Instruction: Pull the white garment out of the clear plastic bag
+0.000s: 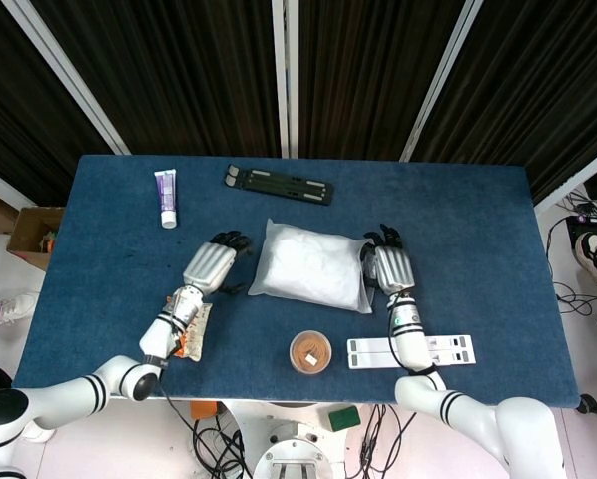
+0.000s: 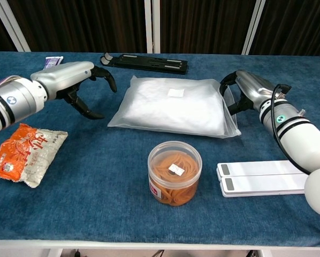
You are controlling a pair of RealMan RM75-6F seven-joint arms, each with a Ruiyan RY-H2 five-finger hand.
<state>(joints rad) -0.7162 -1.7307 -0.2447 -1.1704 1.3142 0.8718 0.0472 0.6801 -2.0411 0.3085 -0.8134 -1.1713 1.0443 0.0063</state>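
The clear plastic bag [image 1: 311,270] [image 2: 170,107] lies flat at the middle of the blue table [image 1: 478,230], filled with the folded white garment [image 2: 160,101]. My right hand [image 1: 390,267] [image 2: 244,88] grips the bag's right end, its fingers curled over the plastic edge. A short way off the bag's left edge hovers my left hand [image 1: 211,269] [image 2: 74,80]. It holds nothing, and its fingers [image 2: 104,75] are spread and arched toward the bag. I cannot see the bag's opening.
An orange snack packet [image 2: 26,152] lies at the front left. In front of the bag stands a clear jar of rubber bands [image 2: 174,171], with two white strips [image 2: 261,179] to its right. A black bar [image 2: 144,61] and a toothpaste tube [image 1: 166,197] lie at the back.
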